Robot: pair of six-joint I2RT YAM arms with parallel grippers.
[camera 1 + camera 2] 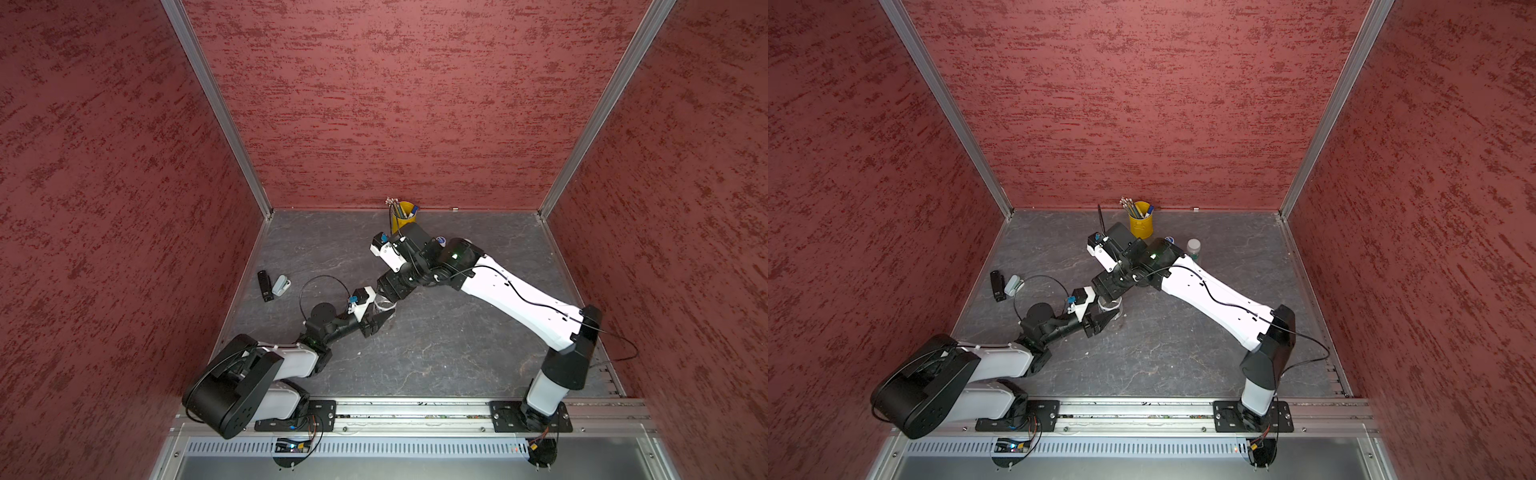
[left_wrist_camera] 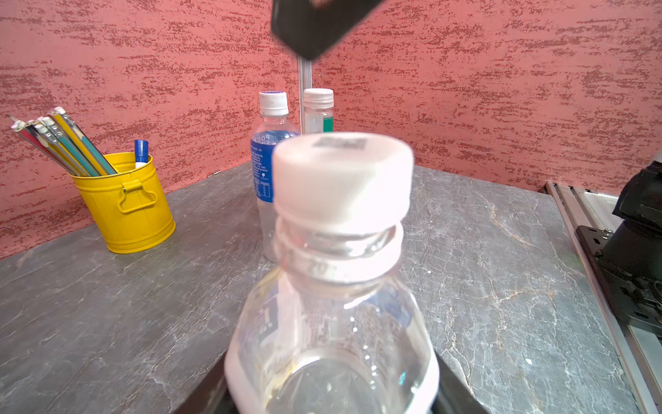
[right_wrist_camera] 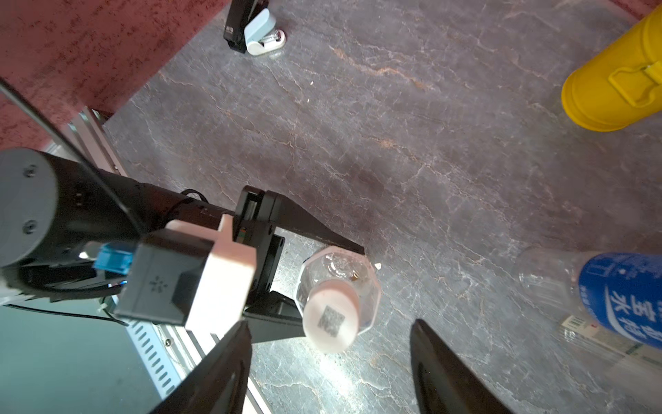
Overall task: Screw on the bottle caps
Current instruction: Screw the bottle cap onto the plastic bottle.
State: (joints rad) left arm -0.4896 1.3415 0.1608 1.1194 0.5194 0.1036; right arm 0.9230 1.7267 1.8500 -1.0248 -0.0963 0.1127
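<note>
My left gripper [image 2: 331,394] is shut on the white-labelled clear bottle [image 2: 333,333], which stands upright on the table. A small white cap with a dark square mark [image 2: 342,179] sits on its neck. My right gripper [image 3: 331,326] hangs open just above that cap [image 3: 329,315], its fingers [image 3: 447,372] wide apart and off the cap. In both top views the right gripper [image 1: 395,286] covers only the top of this bottle [image 1: 1111,306]. Farther back stand the blue-labelled bottle [image 2: 265,161] with a blue-and-white cap [image 2: 273,102] and a clear bottle with a green band [image 2: 318,120] under a wide white cap [image 2: 318,96].
A yellow pencil cup [image 1: 402,216] stands by the back wall, close to the right arm's wrist. A black block [image 1: 264,284] and a pale stapler-like thing [image 1: 281,285] lie near the left wall. The mounting rail [image 1: 415,409] runs along the front edge.
</note>
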